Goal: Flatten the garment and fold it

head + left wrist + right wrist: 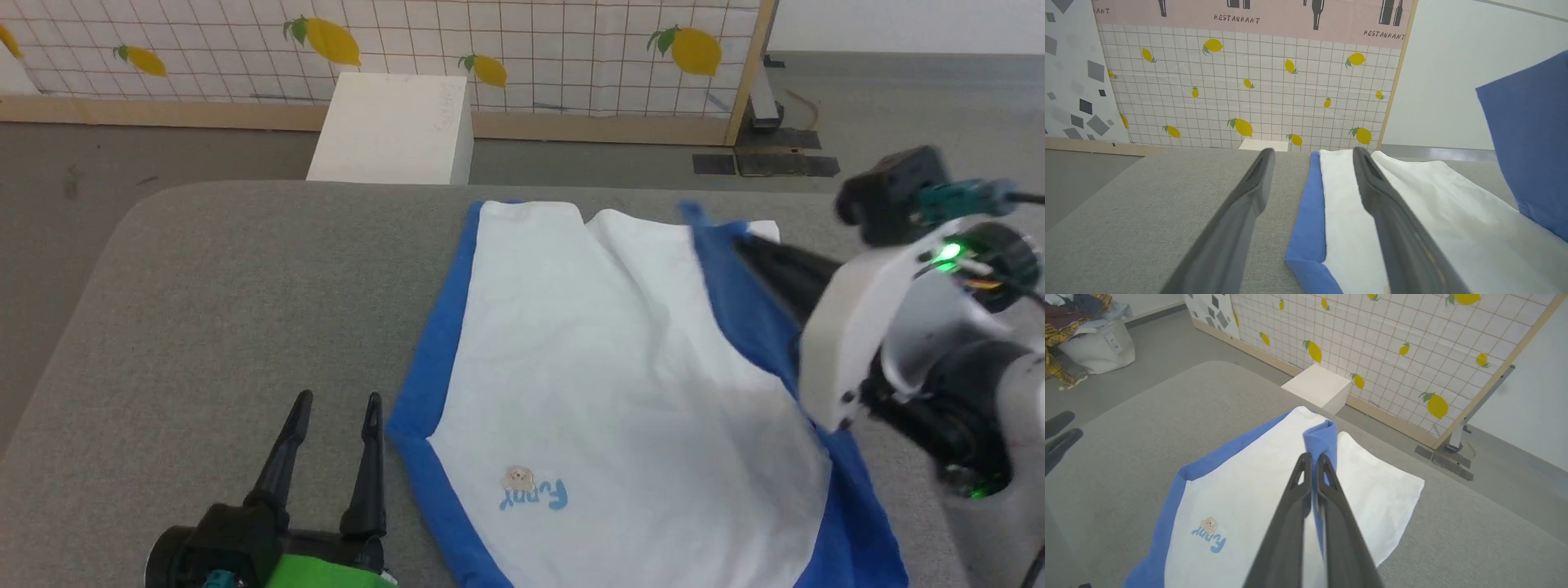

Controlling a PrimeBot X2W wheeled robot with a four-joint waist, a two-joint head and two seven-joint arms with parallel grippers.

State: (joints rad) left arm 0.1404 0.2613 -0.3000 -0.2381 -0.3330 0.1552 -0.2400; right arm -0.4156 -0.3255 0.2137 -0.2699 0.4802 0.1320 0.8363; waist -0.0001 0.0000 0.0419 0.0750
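1. T-shirt (604,367): lies on the grey table (229,286), right of centre in the head view. White body faces up, with royal-blue bands down both long sides. Its near end runs off the bottom of that view.
2. Print (532,490): small pale-blue lettering with a tan patch, on the white body toward the near end. It reads upside down to me.
3. My right gripper (1314,457): jaws pressed together, pinching a blue edge of the shirt. The blue cloth stands up in a fold just past my fingertips, above the white body.
4. Blue flap (1531,143): lifted off the table and drawn inward over the white. In the left wrist view it shows as a raised blue sheet at the right edge.
5. My left gripper (339,400): jaws spread wide, nothing between them. It sits over bare table just beside the shirt's left blue band. It does not touch the cloth.
6. Left wrist view: one finger lines up over grey table, the other over the white cloth next to the blue band.
7. Surroundings: a white box (396,131) on the floor beyond the table's far edge, with a lemon-print grid panel (490,41) behind it. A white bag heaped with clothes (1098,347) sits on the floor, well apart from the table.
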